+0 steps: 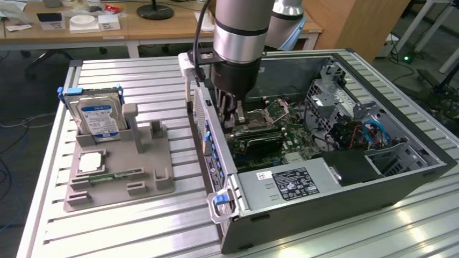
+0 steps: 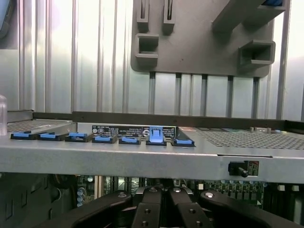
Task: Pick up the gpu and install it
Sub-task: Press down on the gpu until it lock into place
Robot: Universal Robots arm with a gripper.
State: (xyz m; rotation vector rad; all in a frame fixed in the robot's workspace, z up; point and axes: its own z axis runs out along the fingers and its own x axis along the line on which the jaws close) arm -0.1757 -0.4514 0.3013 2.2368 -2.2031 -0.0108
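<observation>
I have the gripper point(image 1: 231, 119) down inside the case point(image 1: 401, 177), fingers point(image 2: 164, 209) pinched together over the gpu point(image 1: 255, 141), so I judge we're seating it.

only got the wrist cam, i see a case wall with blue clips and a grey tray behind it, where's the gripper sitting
Observer: The gripper is down inside the open computer case, over the motherboard, near the case wall on the exterior view's left.
Operator: any card under it
Observer: A dark flat card, likely the gpu, lies on the motherboard just below it. I can't tell whether it is gripped.
Operator: what's on the grey tray
Observer: A hard drive stands upright in the grey tray.
</observation>
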